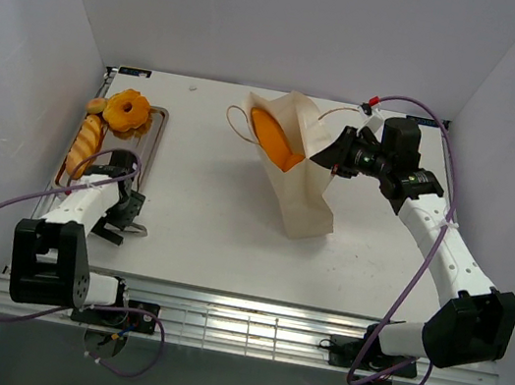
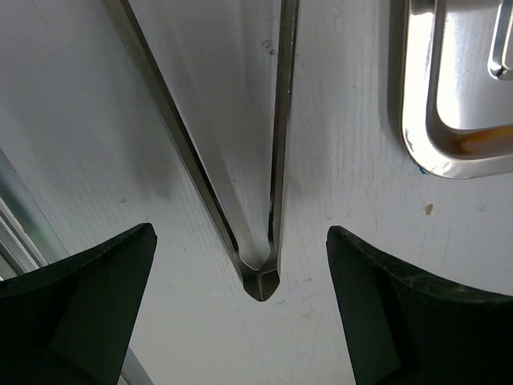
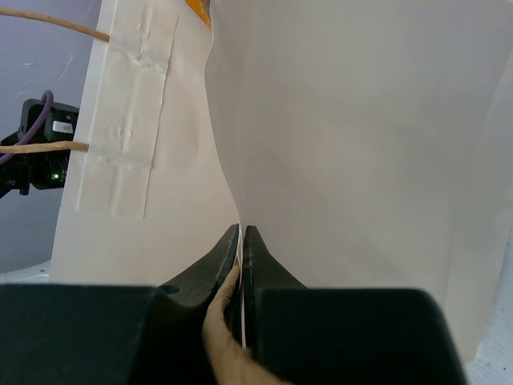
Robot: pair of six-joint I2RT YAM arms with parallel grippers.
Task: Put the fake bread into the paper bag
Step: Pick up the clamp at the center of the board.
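The paper bag stands tilted at the middle of the table, its mouth turned toward the far left. One orange loaf lies in the opening. The right gripper is clamped on the bag's rim, pinching the paper. The other toy bread sits on the metal tray at the far left: a doughnut, a small roll beside it, and long loaves partly behind the left arm. The left gripper hangs just in front of the tray with its jaws spread wide, holding nothing.

The left wrist view shows what the arm hides from above. The tongs lie on the table as a narrow V, and their joined end sits between the two black fingers. A tray corner is just beside them. The right wrist view shows the fingers pressed together on the edge of the bag wall, with a tan cord between them. A strip of tape fixes the cord handle to the paper, and a sliver of the orange loaf shows at the top.
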